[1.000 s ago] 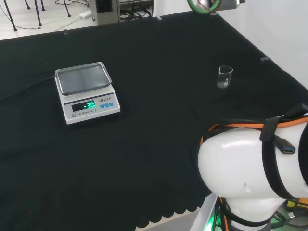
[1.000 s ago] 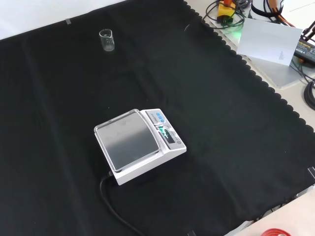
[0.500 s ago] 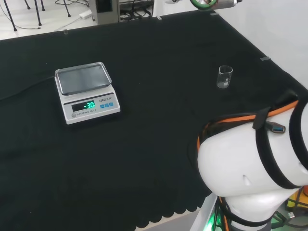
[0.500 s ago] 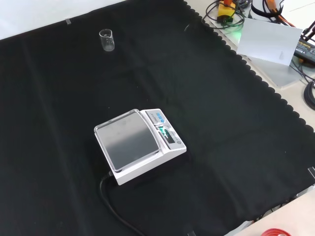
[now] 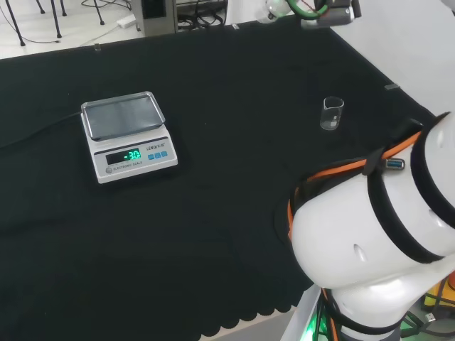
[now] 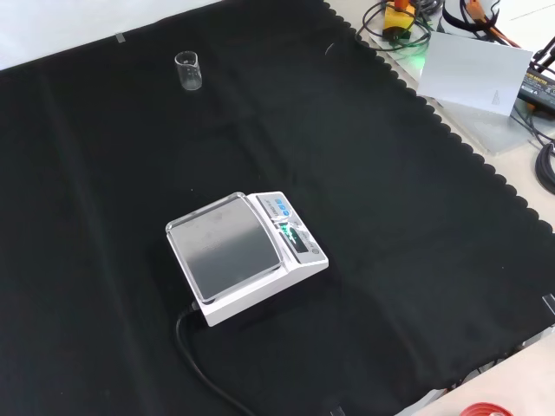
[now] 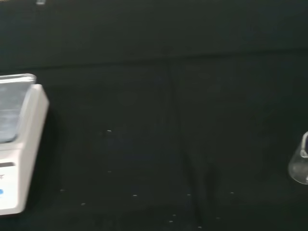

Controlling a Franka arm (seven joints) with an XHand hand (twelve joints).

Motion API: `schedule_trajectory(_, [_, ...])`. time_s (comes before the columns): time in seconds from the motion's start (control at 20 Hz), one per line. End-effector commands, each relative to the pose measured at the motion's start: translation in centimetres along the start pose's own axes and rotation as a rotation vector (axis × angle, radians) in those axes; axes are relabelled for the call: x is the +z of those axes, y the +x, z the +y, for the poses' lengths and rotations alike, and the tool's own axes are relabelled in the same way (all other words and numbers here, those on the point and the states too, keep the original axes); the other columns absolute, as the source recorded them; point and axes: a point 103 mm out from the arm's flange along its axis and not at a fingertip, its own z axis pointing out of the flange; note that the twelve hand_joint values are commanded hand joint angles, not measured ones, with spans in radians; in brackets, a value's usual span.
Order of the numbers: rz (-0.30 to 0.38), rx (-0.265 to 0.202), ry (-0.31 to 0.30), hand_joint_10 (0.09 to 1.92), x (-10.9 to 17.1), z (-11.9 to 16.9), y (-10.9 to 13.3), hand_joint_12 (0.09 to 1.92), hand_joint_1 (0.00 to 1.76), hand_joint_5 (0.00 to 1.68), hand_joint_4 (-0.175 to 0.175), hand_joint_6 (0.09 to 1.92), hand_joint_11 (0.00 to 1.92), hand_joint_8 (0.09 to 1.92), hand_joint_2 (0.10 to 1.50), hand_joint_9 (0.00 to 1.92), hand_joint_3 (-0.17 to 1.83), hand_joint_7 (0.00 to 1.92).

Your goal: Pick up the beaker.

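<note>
1. Peeking into the head view at its top edge, a small white and black part that may belong to the hand point(image 5: 274, 10) shows high above the far side of the bench; whether its fingers are straight or curled cannot be told.

2. Standing upright on the black cloth point(image 5: 234, 92), the small clear glass beaker point(image 5: 331, 113) lies nearer the camera than that part and a little to its right in the head view, well apart from it, with nothing touching it.

3. In the front view the beaker point(image 6: 188, 70) stands alone near the top left of the cloth point(image 6: 390, 191).

4. In the wrist view a sliver of the beaker point(image 7: 301, 162) shows at the picture's edge, with bare cloth point(image 7: 159, 120) between it and the scale.

5. Nothing can be made out inside the beaker; the glass looks clear through in the head and front views.

6. The white electronic scale with a grey metal weighing pan point(image 5: 128, 135) sits well apart from the beaker, to its left in the head view.

7. In the front view the scale point(image 6: 244, 256) is near the middle of the cloth, its pan bare, and a black cable point(image 6: 204, 368) runs from it toward the near edge.

8. One white corner of the scale point(image 7: 19, 144) shows in the wrist view.

9. The arm's big white link point(image 5: 377, 249), wrapped with black straps and an orange cable, stands at the lower right of the head view.
</note>
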Motion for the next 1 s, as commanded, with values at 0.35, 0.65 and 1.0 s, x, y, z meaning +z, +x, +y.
schedule_trajectory(0.35, [-0.066, 0.009, -0.017, 0.75, 3.8, 4.9, -6.5, 1.42, 0.73, 0.43, -0.014, 0.12, 0.10, 0.63, 1.07, 0.42, -0.17, 0.30])
schedule_trajectory(0.65, [-0.048, 0.020, 0.016, 0.76, 5.6, 6.7, -7.8, 1.41, 0.74, 0.46, -0.018, 0.13, 0.14, 0.64, 1.08, 0.45, -0.17, 0.33])
schedule_trajectory(1.0, [0.011, 0.050, 0.071, 0.76, 7.7, 8.9, -10.7, 1.40, 0.74, 0.47, -0.020, 0.14, 0.15, 0.64, 1.08, 0.46, -0.17, 0.34])
